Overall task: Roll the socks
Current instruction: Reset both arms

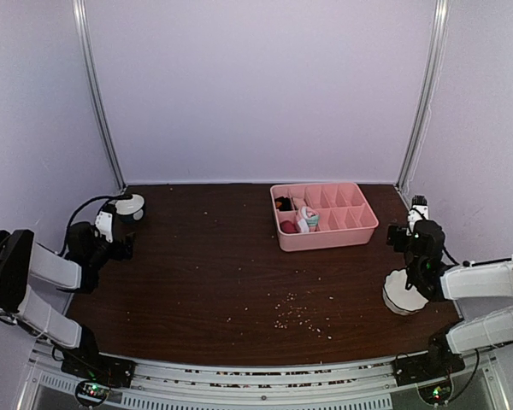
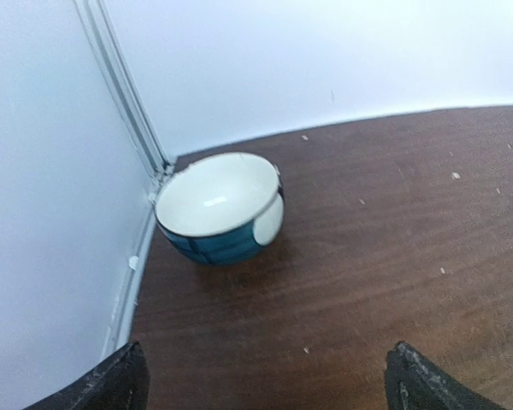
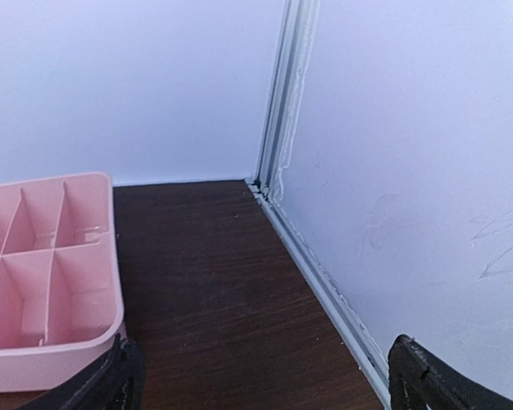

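The socks lie bunched in the left compartments of the pink divided tray (image 1: pixel 342 235) at the back right of the table: a pink and mint-green sock (image 1: pixel 307 219) and a dark maroon and beige one (image 1: pixel 285 205). My left gripper (image 1: pixel 120 224) is at the far left, open and empty, next to a bowl; its fingertips (image 2: pixel 120 380) show wide apart. My right gripper (image 1: pixel 408 235) is at the far right, open and empty, right of the tray; its fingertips (image 3: pixel 419 376) are wide apart. The socks do not show in either wrist view.
A blue and white bowl (image 2: pixel 218 205) stands in the left back corner, also in the top view (image 1: pixel 130 205). A white bowl (image 1: pixel 402 295) sits under the right arm. Crumbs (image 1: pixel 299 314) are scattered at the front middle. Walls close the sides and back.
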`<state>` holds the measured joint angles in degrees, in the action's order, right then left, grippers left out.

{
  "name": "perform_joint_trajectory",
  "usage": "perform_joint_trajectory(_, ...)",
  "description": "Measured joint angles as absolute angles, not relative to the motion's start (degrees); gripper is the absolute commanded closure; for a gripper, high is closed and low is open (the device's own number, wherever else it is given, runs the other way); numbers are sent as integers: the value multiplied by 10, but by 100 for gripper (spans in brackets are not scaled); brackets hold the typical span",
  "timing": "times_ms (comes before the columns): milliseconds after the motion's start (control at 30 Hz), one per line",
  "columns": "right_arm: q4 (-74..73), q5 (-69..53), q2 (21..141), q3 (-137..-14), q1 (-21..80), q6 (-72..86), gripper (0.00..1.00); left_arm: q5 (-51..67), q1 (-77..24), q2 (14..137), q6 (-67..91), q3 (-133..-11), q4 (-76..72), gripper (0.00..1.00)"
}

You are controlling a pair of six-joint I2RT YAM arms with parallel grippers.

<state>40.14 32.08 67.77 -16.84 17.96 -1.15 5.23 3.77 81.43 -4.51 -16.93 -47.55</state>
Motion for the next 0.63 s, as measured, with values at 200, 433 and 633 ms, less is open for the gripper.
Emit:
perform_joint_trajectory(200, 546, 250, 755, -144, 87, 2, 1, 29, 38, 814, -33, -185, -521, 2)
perform_joint_trajectory(433, 584, 135, 776, -141, 49, 8, 0, 23, 38, 814, -30, -185, -528, 2)
perform_joint_trajectory(633, 600, 105, 777, -141, 48, 8, 0, 21, 38, 814, -29, -185, -528, 2)
